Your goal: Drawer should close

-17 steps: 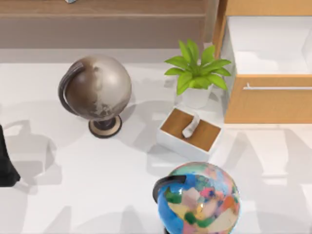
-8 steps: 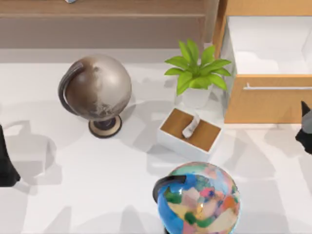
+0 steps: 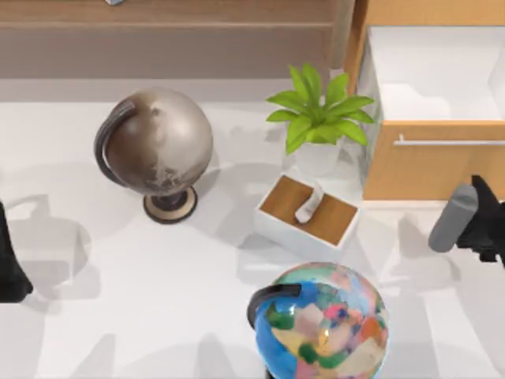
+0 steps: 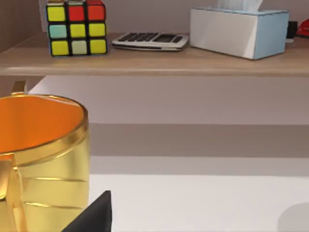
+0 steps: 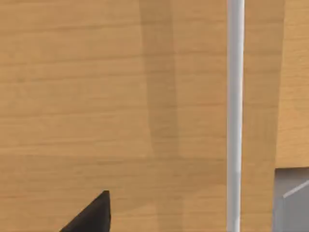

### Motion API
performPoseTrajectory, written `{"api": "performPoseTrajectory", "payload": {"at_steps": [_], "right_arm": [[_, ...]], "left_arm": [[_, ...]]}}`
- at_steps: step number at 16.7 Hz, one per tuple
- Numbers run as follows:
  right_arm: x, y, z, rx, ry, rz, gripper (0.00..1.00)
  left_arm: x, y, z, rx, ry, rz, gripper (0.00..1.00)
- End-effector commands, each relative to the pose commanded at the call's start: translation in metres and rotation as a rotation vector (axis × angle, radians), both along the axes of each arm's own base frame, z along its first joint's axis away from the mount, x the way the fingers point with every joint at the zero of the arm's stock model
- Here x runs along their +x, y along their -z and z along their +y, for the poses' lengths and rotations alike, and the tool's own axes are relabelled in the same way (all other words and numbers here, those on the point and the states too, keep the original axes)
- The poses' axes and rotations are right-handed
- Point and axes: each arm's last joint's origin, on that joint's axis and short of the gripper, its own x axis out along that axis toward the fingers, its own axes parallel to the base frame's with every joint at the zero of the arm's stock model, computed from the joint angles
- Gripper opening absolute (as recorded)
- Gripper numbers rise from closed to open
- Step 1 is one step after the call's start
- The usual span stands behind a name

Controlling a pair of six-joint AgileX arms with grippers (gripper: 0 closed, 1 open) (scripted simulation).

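1. You are looking at the drawer (image 3: 432,118) at the bench's far right corner; it is standing pulled out, its white inside showing behind the orange-tan wood front.
2. Its thin silver bar handle (image 3: 450,143) is running across the upper part of that front.
3. Your right tool (image 3: 481,225) is sitting at the bench's right edge, just in front of the drawer front and not touching it in the top view. You cannot tell whether it is released or clenched.
4. Your right wrist camera is facing the wood front up close, with the handle crossing it.
5. Your left arm (image 3: 9,260) is resting parked at the bench's left edge; its tool's state cannot be told either.
6. Your left wrist camera is showing a gold cup (image 4: 41,159) close by.
7. A potted plant (image 3: 317,118) is standing just beside the drawer.
8. A small white box (image 3: 306,217) is lying near the plant, toward the bench's near edge.
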Motion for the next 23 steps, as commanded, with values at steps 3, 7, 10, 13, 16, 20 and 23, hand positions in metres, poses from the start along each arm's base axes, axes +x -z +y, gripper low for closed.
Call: {"api": "performPoseTrajectory", "payload": {"at_steps": [3,7,10,13,16,20,23], "right_arm": [[0.0,0.004,0.005,-0.069,0.029,-0.017,1.0],[0.0,0.004,0.006,-0.072,0.031,-0.017,1.0],[0.003,0.005,0.005,-0.072,0.031,-0.016,1.0],[0.016,0.005,0.006,-0.072,0.03,-0.018,1.0],[0.025,0.004,0.005,-0.072,0.031,-0.018,1.0],[0.025,0.004,0.005,-0.072,0.031,-0.018,0.92],[0.025,0.004,0.005,-0.072,0.031,-0.018,0.7]], "left_arm": [[0.0,0.0,0.0,0.0,0.0,0.0,1.0],[0.0,0.0,0.0,0.0,0.0,0.0,1.0],[0.0,0.0,0.0,0.0,0.0,0.0,1.0],[0.0,0.0,0.0,0.0,0.0,0.0,1.0],[0.0,0.0,0.0,0.0,0.0,0.0,1.0],[0.0,0.0,0.0,0.0,0.0,0.0,1.0],[0.0,0.0,0.0,0.0,0.0,0.0,1.0]]}}
